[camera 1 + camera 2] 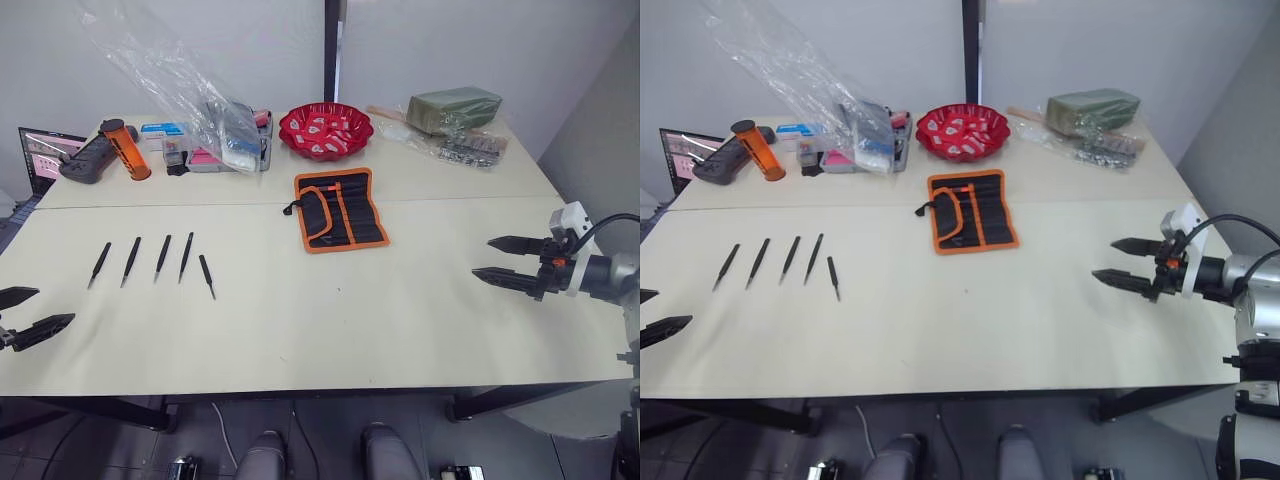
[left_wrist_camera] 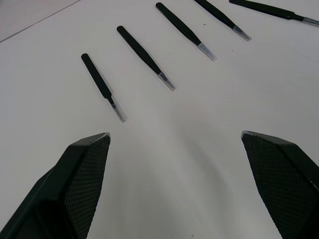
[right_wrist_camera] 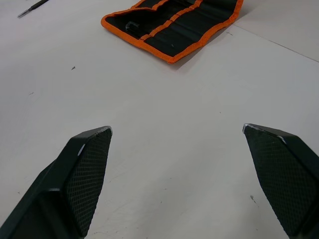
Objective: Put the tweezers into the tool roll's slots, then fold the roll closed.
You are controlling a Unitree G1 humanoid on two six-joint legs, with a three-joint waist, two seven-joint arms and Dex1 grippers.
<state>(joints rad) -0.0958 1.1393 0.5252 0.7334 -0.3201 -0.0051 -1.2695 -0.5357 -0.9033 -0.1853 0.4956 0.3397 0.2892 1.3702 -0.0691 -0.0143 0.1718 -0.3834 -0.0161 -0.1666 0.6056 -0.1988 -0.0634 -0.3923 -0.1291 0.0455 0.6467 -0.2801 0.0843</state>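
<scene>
My left hand hangs low at eight o'clock, fingers spread wide and empty. My right hand reaches in from three o'clock, forearm level, its fingers parted and holding nothing.

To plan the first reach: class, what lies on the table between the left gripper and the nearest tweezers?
Nothing: bare table separates the open left gripper from the nearest tweezers, as the left wrist view shows.

tweezers: 5 | tool roll: 1 | red bowl: 1 | orange bottle: 1 | grippers: 2
</scene>
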